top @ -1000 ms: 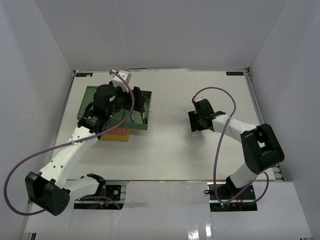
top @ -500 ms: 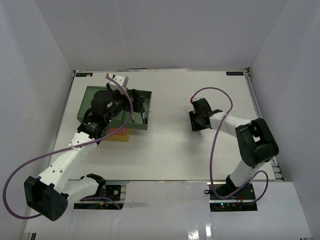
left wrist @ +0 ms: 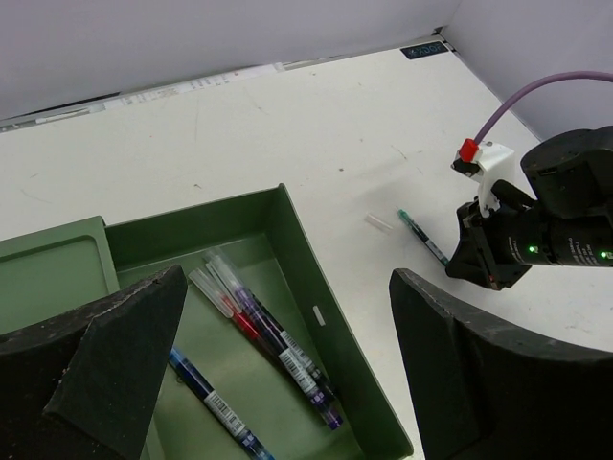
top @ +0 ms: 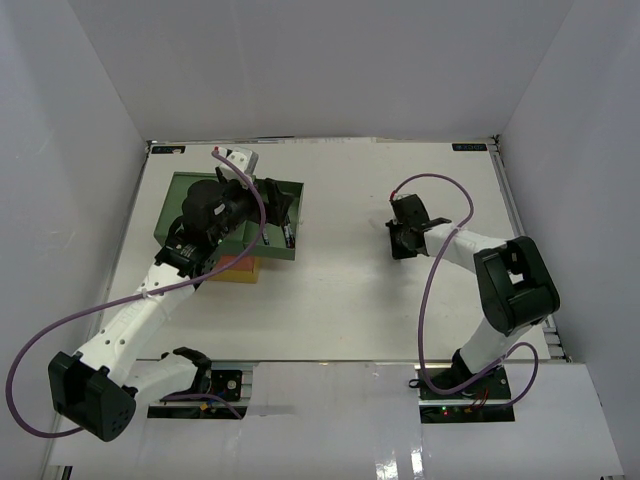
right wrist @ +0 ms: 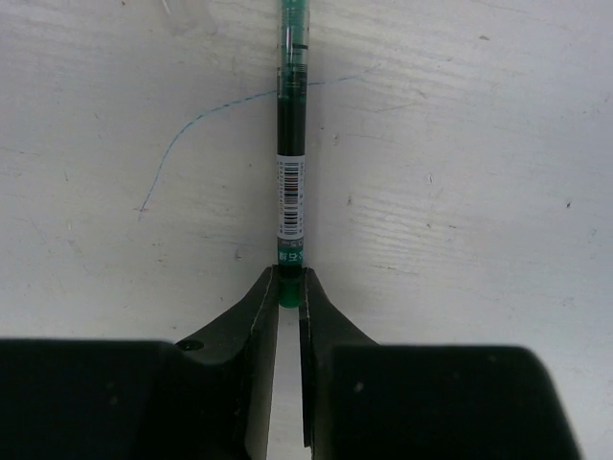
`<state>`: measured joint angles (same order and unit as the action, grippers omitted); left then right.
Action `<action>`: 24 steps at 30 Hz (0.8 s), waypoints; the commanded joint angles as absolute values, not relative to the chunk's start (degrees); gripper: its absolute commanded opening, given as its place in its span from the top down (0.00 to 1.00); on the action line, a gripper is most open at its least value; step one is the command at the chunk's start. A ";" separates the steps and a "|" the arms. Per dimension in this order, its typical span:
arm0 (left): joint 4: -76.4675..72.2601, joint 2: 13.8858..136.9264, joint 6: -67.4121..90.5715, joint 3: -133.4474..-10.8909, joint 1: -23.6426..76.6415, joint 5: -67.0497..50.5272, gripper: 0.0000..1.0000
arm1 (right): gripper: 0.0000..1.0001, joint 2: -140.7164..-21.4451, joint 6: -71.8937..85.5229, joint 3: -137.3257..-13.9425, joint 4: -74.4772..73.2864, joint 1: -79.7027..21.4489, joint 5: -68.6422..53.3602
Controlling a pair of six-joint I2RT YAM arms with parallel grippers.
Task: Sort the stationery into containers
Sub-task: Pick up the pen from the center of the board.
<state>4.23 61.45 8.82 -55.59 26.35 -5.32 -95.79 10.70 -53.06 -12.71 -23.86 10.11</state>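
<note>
Left gripper (left wrist: 287, 316) gapes empty over the green plastic drawer tray (left wrist: 287, 240), left of top view. Centre-right: right gripper (right wrist: 289, 287) pinches the thin green pen (right wrist: 290, 144) by its tail, flat on the white table (right wrist: 460, 192). Risk: end grip, so the pen may pivot or slip on lift.

light: bright, even, overhead | shadows: soft, faint on white surface (top: 340, 300) | glare: mild sheen along overhead view's bottom edge | focus: close fingers (left wrist: 115, 364) soft-edged, right wrist view sharp

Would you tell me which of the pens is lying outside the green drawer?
The green pen, on the table in the jaws of the right gripper; the other pens lie inside the green drawer.
</note>
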 commanded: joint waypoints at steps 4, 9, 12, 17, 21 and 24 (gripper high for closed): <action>2.72 62.13 12.21 -56.51 26.19 -10.71 0.02 | 0.92 -91.59 12.22 -50.89 -14.68 -22.68 12.31; 2.46 62.75 17.83 -59.15 26.19 -15.99 0.02 | 0.92 -80.44 13.27 -46.69 -8.55 -23.64 8.53; 1.24 63.63 23.28 -60.38 26.19 -19.24 0.02 | 0.92 -72.27 14.23 -44.74 -3.02 -25.05 6.25; -7.11 65.83 29.87 -59.41 29.08 -23.38 0.02 | 0.92 -60.85 16.34 -40.00 9.82 -28.03 -2.97; -11.94 69.25 29.71 -59.41 34.35 -22.06 0.02 | 0.92 -56.87 18.71 -38.50 17.83 -30.14 -7.81; -15.55 71.01 29.36 -59.50 38.40 -20.57 0.02 | 0.92 -54.85 21.26 -37.09 23.54 -31.29 -10.19</action>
<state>-9.91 70.37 28.32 -57.93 35.53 -20.49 -56.45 18.00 -38.35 13.02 -30.39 -5.43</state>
